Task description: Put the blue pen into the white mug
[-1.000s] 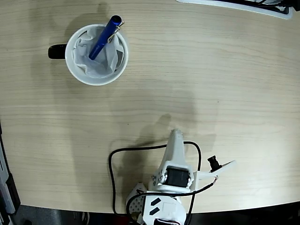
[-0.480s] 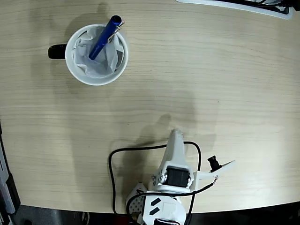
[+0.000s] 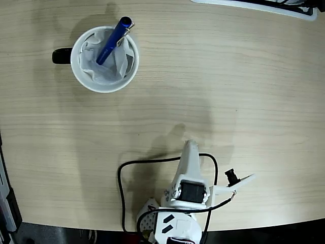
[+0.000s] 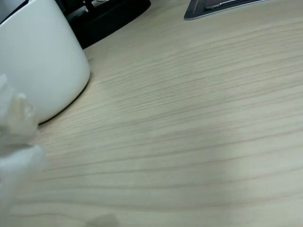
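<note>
In the fixed view the white mug [image 3: 104, 59] stands upright near the upper left of the light wood-grain table [image 3: 228, 91], its black handle [image 3: 62, 56] pointing toward the left edge of the picture. Crumpled white tissue [image 3: 107, 65] fills the inside of the mug, and the blue pen [image 3: 114, 40] stands in it at a slant, lower end buried in the tissue and upper end, with the silver clip, leaning over the mug's upper right rim. The arm [image 3: 188, 195] is folded at the bottom edge of the table, well apart from the mug, with a black cable [image 3: 122, 188] looping on the table beside its base. The jaws are not clearly shown in either view, but they are fully closed; nothing is seen held by them. In the wrist view the mug's white side [image 4: 40, 61] fills the upper left, resting on the table, and a blurred white shape [image 4: 16, 142] sits at the left edge, too soft to identify. A dark flat object [image 4: 213, 7] lies at the far top edge.
</note>
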